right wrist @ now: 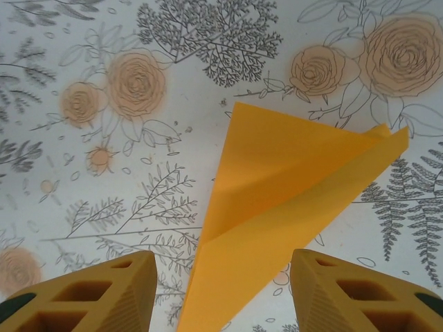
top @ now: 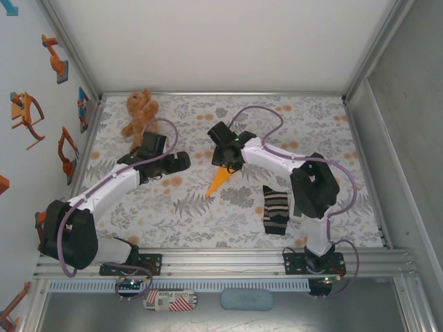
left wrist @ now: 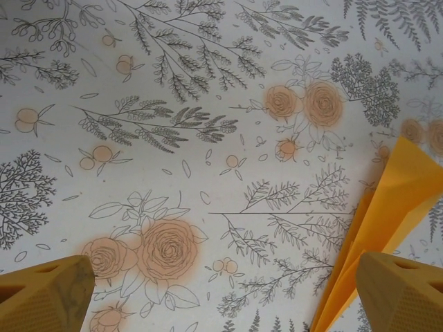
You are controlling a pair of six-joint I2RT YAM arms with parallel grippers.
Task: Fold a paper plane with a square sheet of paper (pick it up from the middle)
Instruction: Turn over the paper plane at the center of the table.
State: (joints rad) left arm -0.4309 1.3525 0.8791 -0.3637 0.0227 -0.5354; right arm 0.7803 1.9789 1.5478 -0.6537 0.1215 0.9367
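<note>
Paper plane (top: 219, 181) lay folded on the floral worktop (top: 180, 207), roughly at centre, nose toward the near edge. Right gripper (right wrist: 232, 290) hung over its wide tail, jaws apart, a finger on either side of the paper and clasping nothing. Left gripper (left wrist: 225, 294) stood wide open alongside, both fingers well clear of the plane. Folding looked finished. Risk from here: thin paper, lightly creased. A finger brushing it on withdrawal could drag or flip the dart, and unpressed wings might spring open.
</note>
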